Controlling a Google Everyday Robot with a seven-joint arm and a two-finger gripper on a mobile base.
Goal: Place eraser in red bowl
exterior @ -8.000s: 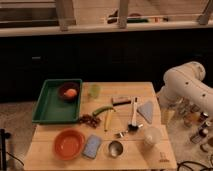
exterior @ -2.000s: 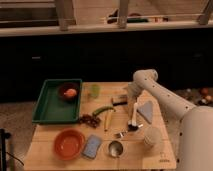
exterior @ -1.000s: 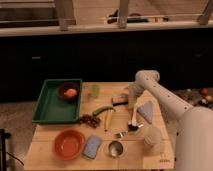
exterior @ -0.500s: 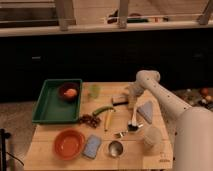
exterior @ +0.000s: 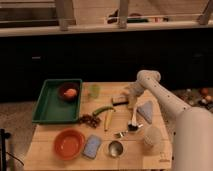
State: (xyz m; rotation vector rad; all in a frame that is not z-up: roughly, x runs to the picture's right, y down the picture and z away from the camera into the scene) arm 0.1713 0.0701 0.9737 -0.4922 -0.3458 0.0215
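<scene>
**Gripper (exterior: 131, 101) low beside the eraser (exterior: 119, 100)**

Camera view: the gripper hangs over the wooden table (exterior: 47, 134), just right of the eraser. The eraser lies on the table toward the middle back. Whether the gripper grasps anything cannot be told. The red bowl (exterior: 69, 143) sits at the front left, well apart from the eraser.

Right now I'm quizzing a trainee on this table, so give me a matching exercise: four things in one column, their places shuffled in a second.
Things:
1. red bowl
2. eraser
3. maroon bowl
4. end effector

Places:
A. inside the green tray
B. at the arm's tip, just right of the eraser
C. table's front left, beside the blue-grey pad
D. lying on the table, mid-rear

Pairs: 1-C, 2-D, 3-A, 4-B
</scene>
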